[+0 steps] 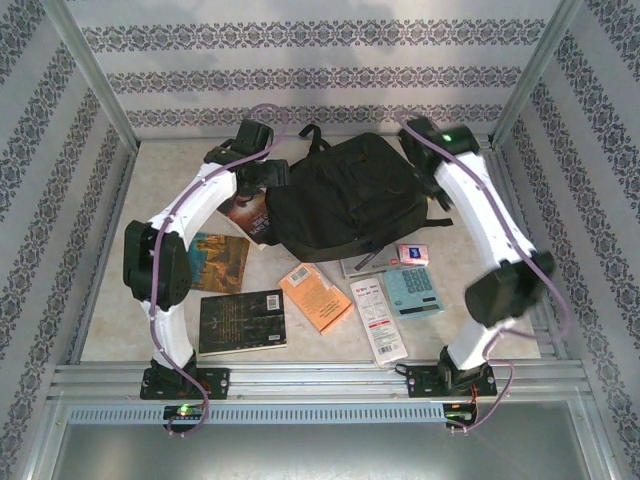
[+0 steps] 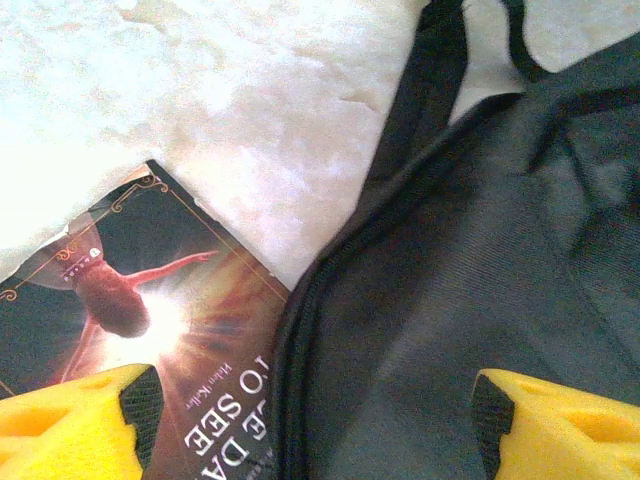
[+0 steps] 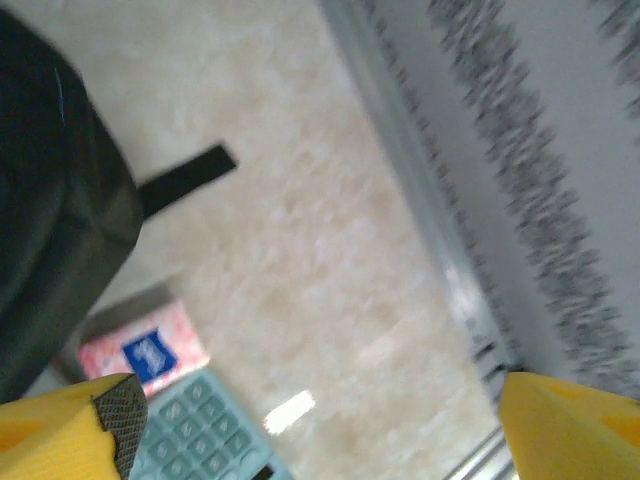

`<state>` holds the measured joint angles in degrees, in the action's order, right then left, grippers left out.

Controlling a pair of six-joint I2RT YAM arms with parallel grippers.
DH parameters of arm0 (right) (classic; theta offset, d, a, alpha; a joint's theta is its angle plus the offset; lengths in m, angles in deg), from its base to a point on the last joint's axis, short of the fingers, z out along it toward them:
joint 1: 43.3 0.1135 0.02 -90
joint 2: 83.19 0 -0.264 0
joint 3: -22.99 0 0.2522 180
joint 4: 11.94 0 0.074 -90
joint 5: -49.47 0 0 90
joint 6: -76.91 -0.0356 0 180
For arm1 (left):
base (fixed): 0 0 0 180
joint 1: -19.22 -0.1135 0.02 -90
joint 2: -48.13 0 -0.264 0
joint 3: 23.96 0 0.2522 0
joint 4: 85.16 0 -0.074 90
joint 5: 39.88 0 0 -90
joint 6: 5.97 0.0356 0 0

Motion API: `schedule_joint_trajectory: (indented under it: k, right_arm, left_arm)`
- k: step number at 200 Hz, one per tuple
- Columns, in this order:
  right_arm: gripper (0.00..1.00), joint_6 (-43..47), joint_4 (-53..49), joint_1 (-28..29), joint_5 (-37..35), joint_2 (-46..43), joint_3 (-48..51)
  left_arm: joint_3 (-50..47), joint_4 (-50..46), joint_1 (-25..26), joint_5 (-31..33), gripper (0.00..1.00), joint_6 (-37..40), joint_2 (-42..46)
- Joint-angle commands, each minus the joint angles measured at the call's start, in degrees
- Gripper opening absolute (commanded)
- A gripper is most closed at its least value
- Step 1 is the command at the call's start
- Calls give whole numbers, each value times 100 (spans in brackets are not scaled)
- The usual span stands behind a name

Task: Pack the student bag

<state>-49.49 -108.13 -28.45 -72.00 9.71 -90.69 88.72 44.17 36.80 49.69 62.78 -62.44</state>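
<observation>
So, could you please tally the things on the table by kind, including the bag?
Books: 4 (orange book, black book, brown book, dancer-cover book)
Student bag: 1
Calculator: 1
Pink packet: 1
White slim box: 1
Grey flat item, partly under the bag: 1
Total: 9

We've got a pale marbled counter [image 1: 110, 320] boxed in by walls [image 1: 320, 50] papered in grey-and-white damask stripes, aluminium rails [image 1: 320, 378] along the near edge, slanted corner posts [image 1: 93, 75], and bright, even light.
</observation>
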Motion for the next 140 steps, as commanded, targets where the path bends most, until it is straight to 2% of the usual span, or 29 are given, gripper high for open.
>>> schedule_joint_trajectory:
  k: [1,21,47,74,89,122,140]
  right_arm:
    - [92,366,1989,-358,2391,-1195,1607]
    - [98,-30,3124,-577,4222,-1406,2629]
    - [98,-525,3981,-466,5132,-1125,3096]
    - [92,-1329,4929,-384,5356,-973,3429]
    - [87,-1668,5017,-324,5439,-703,3401]
    - [82,-2255,5395,-168,5558,-367,3533]
    - [75,-2510,5507,-124,5636,-265,3609]
  left_arm:
    - [145,-12,-125,-302,82,-26,-291]
    - [45,25,-200,-533,81,-99,-386]
    - [-238,128,-249,-997,78,-331,-327]
    - [-691,262,-254,-1266,76,-634,-57]
    - [-1005,366,-252,-1250,75,-792,210]
    - [-1494,381,-238,-970,74,-1028,848]
    - [-1550,198,-173,-784,72,-1097,1094]
